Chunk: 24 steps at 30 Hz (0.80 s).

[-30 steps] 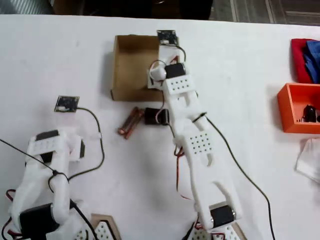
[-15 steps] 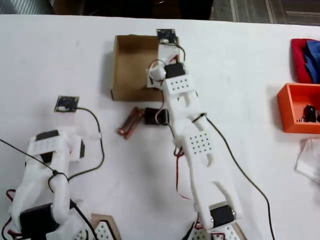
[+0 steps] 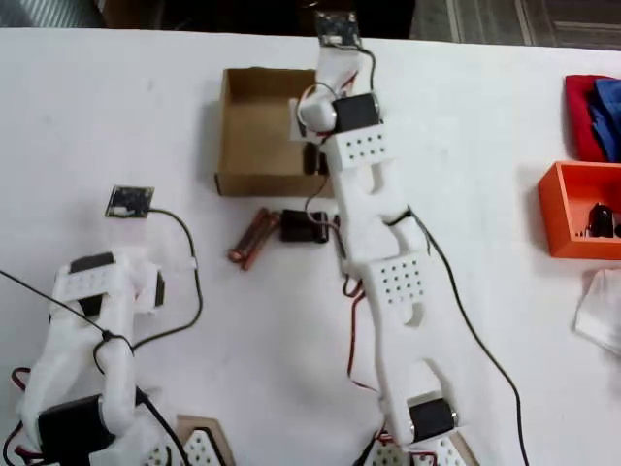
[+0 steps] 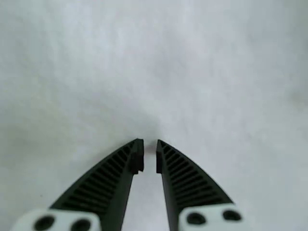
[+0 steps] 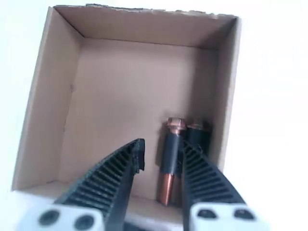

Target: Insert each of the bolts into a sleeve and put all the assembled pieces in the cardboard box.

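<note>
We see a white table [image 3: 116, 107] bearing a cardboard box [image 3: 262, 183], two copper bolts [image 3: 250, 238] and an orange bin [image 3: 555, 209].

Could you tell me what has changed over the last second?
The right arm stretched farther across the table, along the cardboard box; the right gripper hangs open over an assembled piece lying inside. The left arm and the two copper bolts on the table stayed put.

Your left arm [image 3: 73, 340] and right arm [image 3: 388, 272] are white shells with dotted hole grids, black motors at the joints, and black and red cables alongside. Your left tool [image 4: 147, 156] and right tool [image 5: 161, 156] carry black ribbed fingers [image 5: 110, 178] on white screw-holed mounts.
</note>
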Each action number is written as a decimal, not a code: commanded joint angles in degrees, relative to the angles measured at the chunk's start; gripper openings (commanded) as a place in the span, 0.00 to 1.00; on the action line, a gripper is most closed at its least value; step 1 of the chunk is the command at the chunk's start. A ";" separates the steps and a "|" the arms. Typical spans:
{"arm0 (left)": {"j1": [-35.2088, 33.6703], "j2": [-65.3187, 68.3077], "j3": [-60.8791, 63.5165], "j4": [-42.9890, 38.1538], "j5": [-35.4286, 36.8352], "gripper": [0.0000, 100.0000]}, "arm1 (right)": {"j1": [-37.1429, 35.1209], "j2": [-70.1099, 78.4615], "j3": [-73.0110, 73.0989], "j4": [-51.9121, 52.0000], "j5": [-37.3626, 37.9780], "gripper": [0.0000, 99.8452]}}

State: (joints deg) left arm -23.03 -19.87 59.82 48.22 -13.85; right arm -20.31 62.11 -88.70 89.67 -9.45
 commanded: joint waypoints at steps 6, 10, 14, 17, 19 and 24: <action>-0.26 -0.18 -0.31 -0.79 0.35 0.08 | -1.89 -11.03 -2.20 11.47 0.09 0.10; -0.35 -0.18 -0.31 -0.79 0.35 0.08 | -2.77 -13.76 -1.76 11.74 0.09 0.10; -0.62 -0.18 -0.31 -0.79 0.35 0.08 | -3.47 -21.05 3.87 11.91 4.75 0.10; -0.62 -0.18 -0.31 -0.79 0.35 0.08 | -3.21 -32.22 19.34 11.91 7.47 0.08; -0.62 -0.18 -0.31 -0.79 0.35 0.08 | -3.12 -40.66 33.76 11.74 7.82 0.07; -0.70 -0.53 -0.57 -0.53 0.35 0.08 | -4.09 -52.62 63.38 7.78 11.25 0.07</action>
State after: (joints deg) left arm -23.03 -19.87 59.82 48.22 -13.85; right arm -23.38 17.45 -42.11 99.69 -0.40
